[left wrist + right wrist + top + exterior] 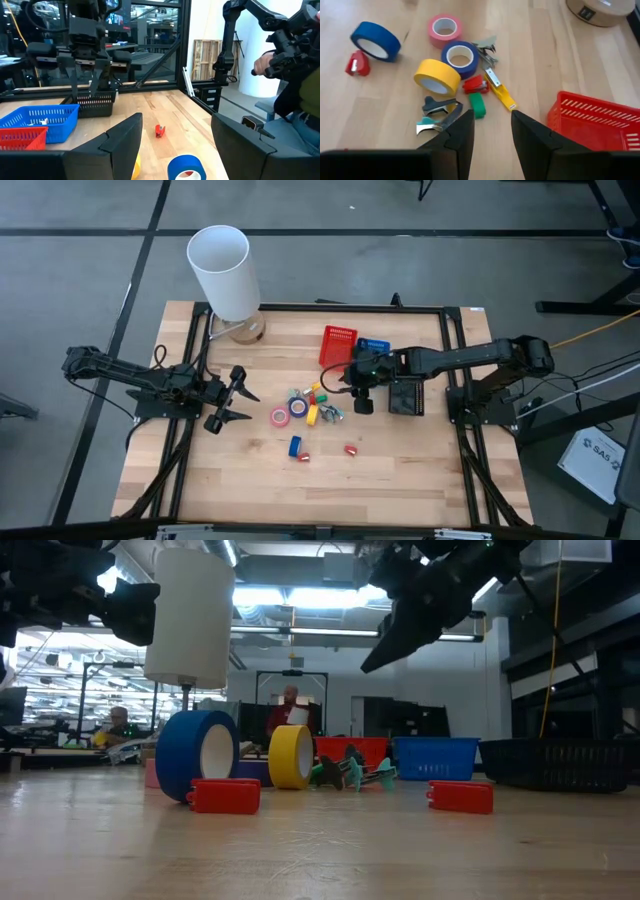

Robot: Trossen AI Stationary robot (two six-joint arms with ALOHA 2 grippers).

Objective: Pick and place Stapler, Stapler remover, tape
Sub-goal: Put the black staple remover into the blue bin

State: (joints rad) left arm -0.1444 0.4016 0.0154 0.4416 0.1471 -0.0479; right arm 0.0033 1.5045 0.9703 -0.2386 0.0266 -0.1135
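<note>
- I see the yellow stapler [500, 93] lying flat, its long axis slanted toward the red basket [592, 122].
- Right gripper [491, 131] hovers half-open, empty; left gripper [232, 398] wide, empty, above the wooden desk [400, 470].

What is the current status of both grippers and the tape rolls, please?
Left gripper open, waiting left of the pile. Right gripper above the pile, holding nothing. Tape rolls all on the table. Red basket close beside.
</note>
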